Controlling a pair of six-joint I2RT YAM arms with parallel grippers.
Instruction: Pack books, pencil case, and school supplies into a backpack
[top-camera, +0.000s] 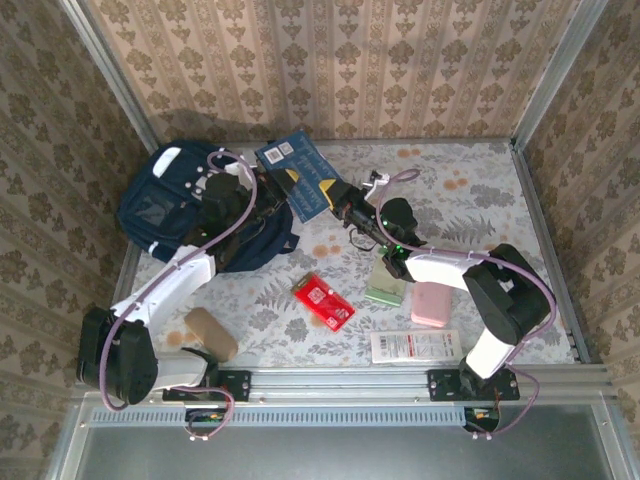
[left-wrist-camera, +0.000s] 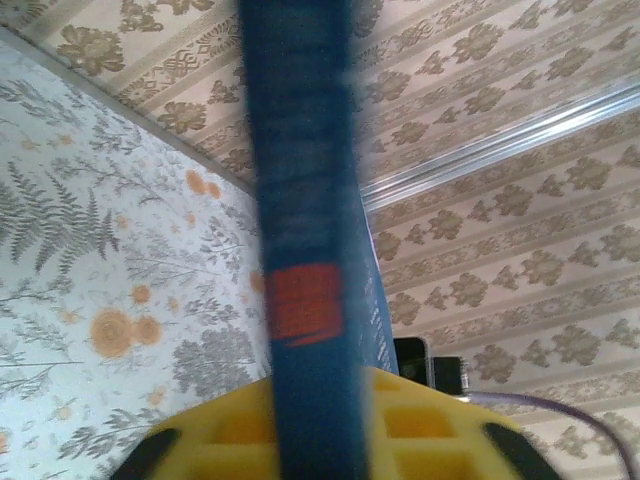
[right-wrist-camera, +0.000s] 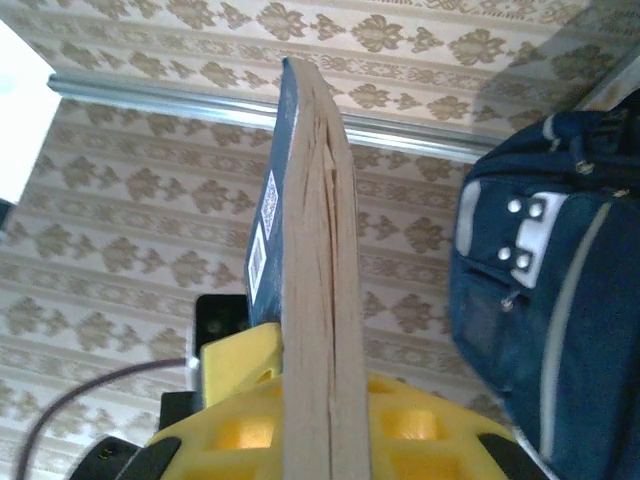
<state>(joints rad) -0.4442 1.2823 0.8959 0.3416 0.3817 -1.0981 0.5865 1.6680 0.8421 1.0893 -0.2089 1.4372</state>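
So the dark blue book (top-camera: 295, 160) is just beside the backpack (top-camera: 160, 210) with both arms on it. The right gripper (right-wrist-camera: 318, 375) is clamped tight on the page edge. The left gripper (left-wrist-camera: 318, 400) straddles the spine — squeezing or loose, can't tell.

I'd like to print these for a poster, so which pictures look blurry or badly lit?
Left wrist view: the blue book is smeared with blur, the flowered tablecloth beside it crisper. Right wrist view: the book's page edge is sharp, but the top left corner is washed out white. Top view: even light, a soft shadow on the wall behind the backpack.
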